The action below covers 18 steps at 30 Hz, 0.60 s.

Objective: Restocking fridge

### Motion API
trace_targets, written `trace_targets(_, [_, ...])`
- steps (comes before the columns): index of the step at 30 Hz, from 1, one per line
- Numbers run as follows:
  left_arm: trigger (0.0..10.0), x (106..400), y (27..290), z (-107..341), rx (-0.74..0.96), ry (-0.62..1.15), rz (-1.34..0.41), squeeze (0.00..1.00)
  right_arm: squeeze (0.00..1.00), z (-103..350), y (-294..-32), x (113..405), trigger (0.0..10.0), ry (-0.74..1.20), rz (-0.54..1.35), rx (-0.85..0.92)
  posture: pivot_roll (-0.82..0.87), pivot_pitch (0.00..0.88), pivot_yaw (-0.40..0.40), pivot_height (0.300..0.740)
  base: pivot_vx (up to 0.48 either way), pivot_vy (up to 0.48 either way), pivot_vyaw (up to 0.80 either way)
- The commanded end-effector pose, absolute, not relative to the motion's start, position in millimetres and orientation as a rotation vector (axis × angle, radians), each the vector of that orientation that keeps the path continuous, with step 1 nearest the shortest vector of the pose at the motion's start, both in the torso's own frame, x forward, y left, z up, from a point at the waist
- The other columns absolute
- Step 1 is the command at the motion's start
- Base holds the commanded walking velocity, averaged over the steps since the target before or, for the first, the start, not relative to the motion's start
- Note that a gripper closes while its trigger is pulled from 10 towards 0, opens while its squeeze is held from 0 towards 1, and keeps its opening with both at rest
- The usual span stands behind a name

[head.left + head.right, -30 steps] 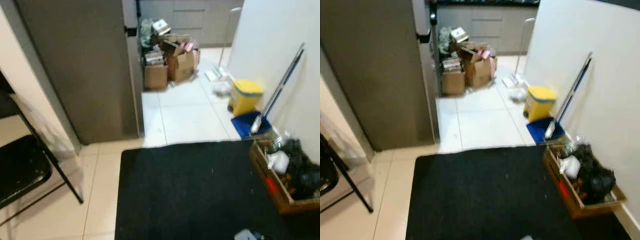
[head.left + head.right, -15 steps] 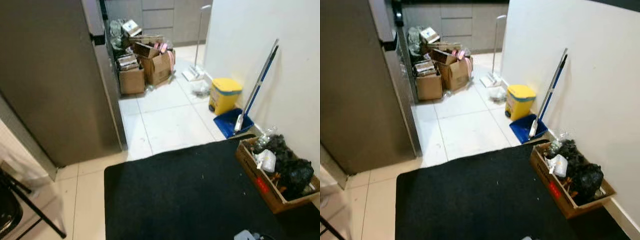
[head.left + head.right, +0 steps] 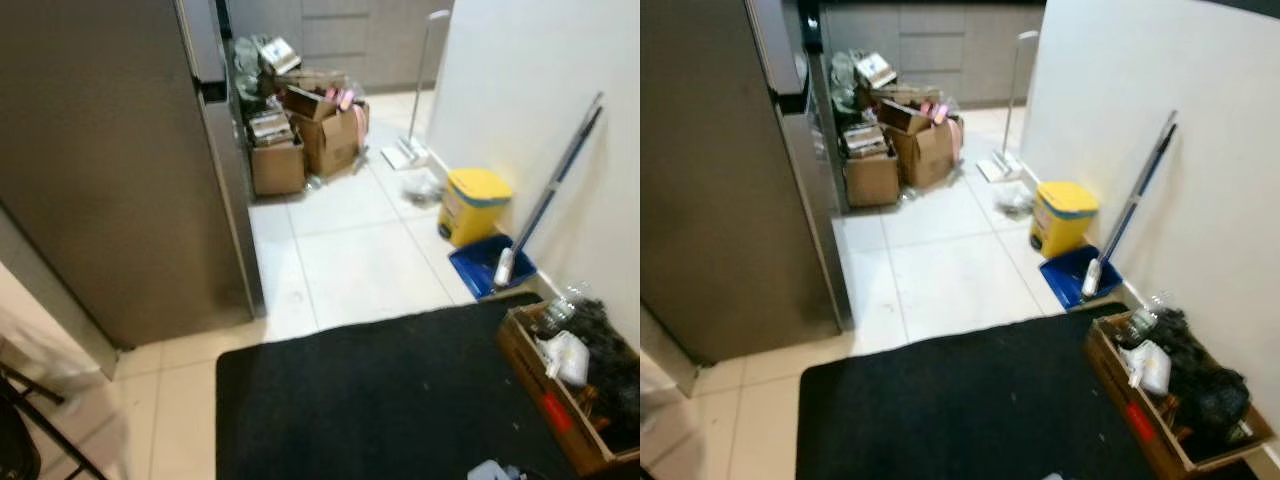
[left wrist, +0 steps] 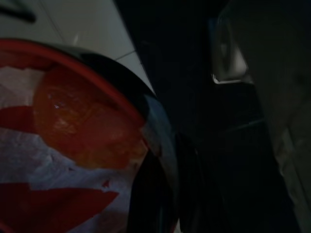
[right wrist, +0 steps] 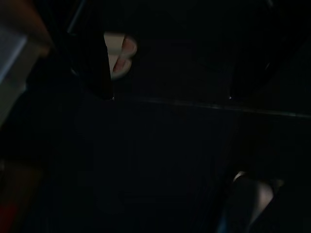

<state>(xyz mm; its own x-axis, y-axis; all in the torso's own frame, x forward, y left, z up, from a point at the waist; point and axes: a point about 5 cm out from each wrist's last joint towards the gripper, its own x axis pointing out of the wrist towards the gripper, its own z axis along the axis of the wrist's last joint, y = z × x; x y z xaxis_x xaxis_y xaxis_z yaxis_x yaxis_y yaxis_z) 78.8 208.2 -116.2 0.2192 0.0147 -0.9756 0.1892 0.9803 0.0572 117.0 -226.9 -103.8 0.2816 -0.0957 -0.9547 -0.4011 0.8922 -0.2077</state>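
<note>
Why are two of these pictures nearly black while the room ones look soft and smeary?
Left and right eye views: evenly lit but slightly blurred, so the cardboard boxes and yellow bin have soft edges. Left wrist view: dim, with a red-and-white package close up and out of focus. Right wrist view: almost black, little can be made out.

Head stereo pair looking fwd/down, both sharing black mat (image 3: 380,400), wrist cams dark, close-up.
</note>
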Motion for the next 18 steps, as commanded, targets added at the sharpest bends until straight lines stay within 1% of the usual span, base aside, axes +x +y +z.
trace_targets(1, [10.0, 81.5, 205.8, -115.9, 0.174, 1.332, -0.129, 0.0, 0.0, -102.2, -223.6, 124.3, 10.0, 1.254, 0.22, -0.448, -0.03, 0.0, -0.006, 0.74, 0.27, 0.0, 0.77])
trace_targets(5, [10.0, 81.6, 205.5, -116.0, 0.172, 1.332, -0.129, 0.0, 0.0, -102.3, -223.6, 124.3, 10.0, 1.254, 0.214, -0.448, -0.03, 0.0, -0.006, 0.74, 0.269, 0.0, 0.75])
trace_targets(18, [10.0, 83.3, 203.7, -115.9, 0.168, 1.326, -0.135, 0.0, 0.0, -101.9, -227.5, 123.4, 10.0, 1.255, 0.188, -0.48, -0.03, 0.0, -0.005, 0.74, 0.266, 0.0, 0.0])
